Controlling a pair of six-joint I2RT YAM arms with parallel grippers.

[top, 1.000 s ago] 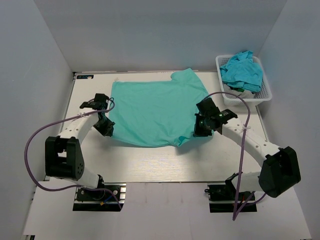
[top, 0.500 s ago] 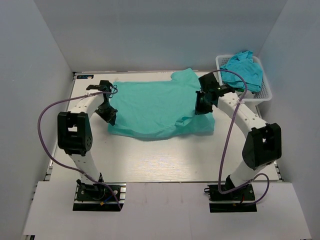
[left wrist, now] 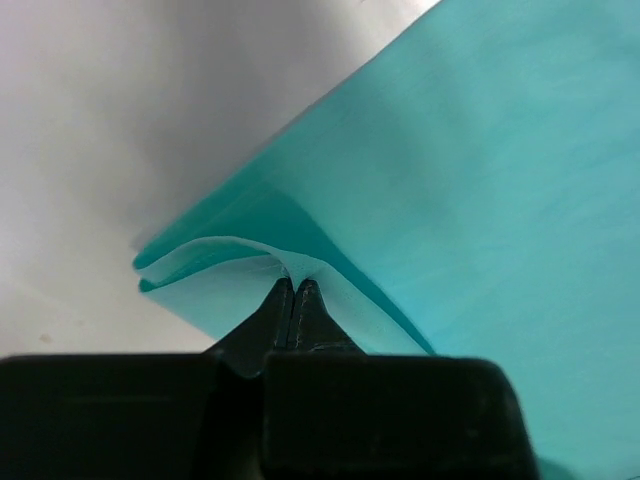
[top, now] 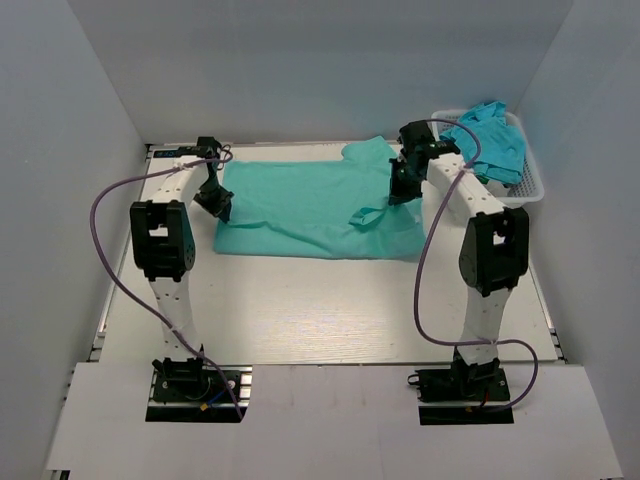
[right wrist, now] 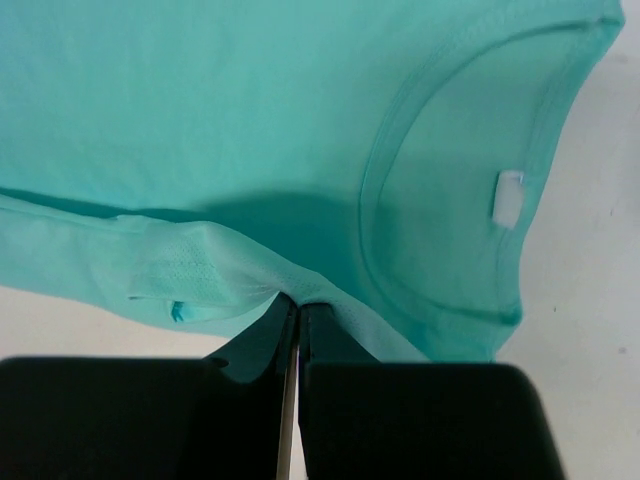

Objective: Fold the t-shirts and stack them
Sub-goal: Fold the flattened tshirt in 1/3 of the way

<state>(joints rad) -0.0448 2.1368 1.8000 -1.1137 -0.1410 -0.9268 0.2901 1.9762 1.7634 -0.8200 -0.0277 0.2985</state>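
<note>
A teal t-shirt [top: 300, 205] lies across the table, its near part lifted and doubled back over the rest. My left gripper [top: 218, 204] is shut on the left edge of the fabric. In the left wrist view the tips [left wrist: 293, 290] pinch a raised fold of the t-shirt [left wrist: 480, 180]. My right gripper [top: 398, 188] is shut on the right edge. In the right wrist view its tips [right wrist: 297, 305] pinch thin cloth just before the collar, and the white neck label [right wrist: 510, 195] shows inside the neck. More turquoise t-shirts [top: 485, 140] are heaped in the basket.
A white lattice basket [top: 528, 190] stands at the back right corner of the table, close to the right arm. Grey walls enclose the table on three sides. Purple cables loop out from both arms. Bare white tabletop [top: 320, 300] lies in front of the shirt.
Both arms have stretched toward the back of the table, carrying the shirt's near edge with them. The shirt now lies doubled and narrower from front to back.
</note>
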